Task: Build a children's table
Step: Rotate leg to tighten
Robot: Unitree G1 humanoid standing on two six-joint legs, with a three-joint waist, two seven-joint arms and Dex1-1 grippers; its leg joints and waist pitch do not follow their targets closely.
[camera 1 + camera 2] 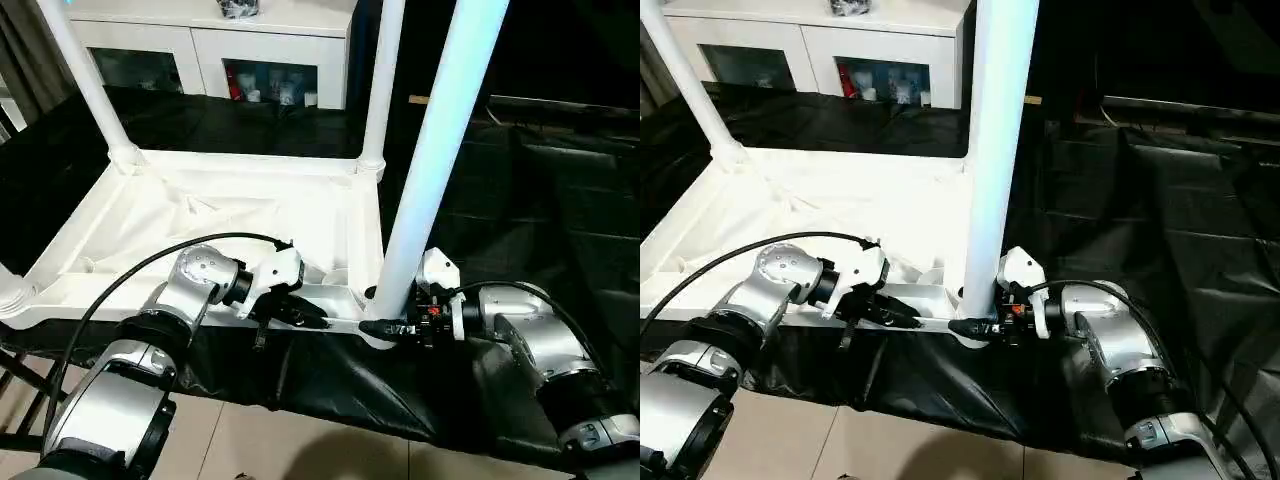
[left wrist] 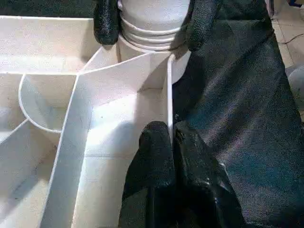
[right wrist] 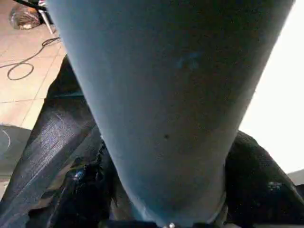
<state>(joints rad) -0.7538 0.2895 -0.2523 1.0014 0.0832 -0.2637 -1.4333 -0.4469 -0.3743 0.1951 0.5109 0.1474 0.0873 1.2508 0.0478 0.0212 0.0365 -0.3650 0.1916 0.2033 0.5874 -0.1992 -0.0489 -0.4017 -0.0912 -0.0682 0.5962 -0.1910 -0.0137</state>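
Two claws work the near right corner of the inverted tabletop (image 1: 210, 215), which lies rim-up on the black-draped bench (image 1: 560, 190) and fills the left and centre of the head views. Left claw (image 2: 172, 142), at lower centre: clenched on the thin near rim wall, one finger inside the rim and one outside, steadying the tabletop just beside the corner socket (image 2: 152, 38). Right claw (image 1: 385, 325), lower right of centre: its fingers (image 2: 107, 21) straddle the base of the near leg (image 1: 435, 150) where it enters that socket. Whether they press the tube or stand slightly off it cannot be told.

The near leg stands upright in the socket and runs out of the top of the frame. Farther back, a second leg (image 1: 383, 85) stands at the far right corner, a third (image 1: 85, 80) at the far left corner, and a socket collar (image 1: 12, 298) shows at the left edge. A white cabinet (image 1: 215, 40) stands beyond the bench.

Step in hand, as judged: seating the near leg. Procedure:
1. Keep the left claw clamped on the rim so the tabletop cannot slide or lift.
2. Hold the leg low, close to the socket, and keep it vertical.
3. Press straight down; side load may cock the tube or flex the thin rim.
4. Release only when the leg stands unaided.
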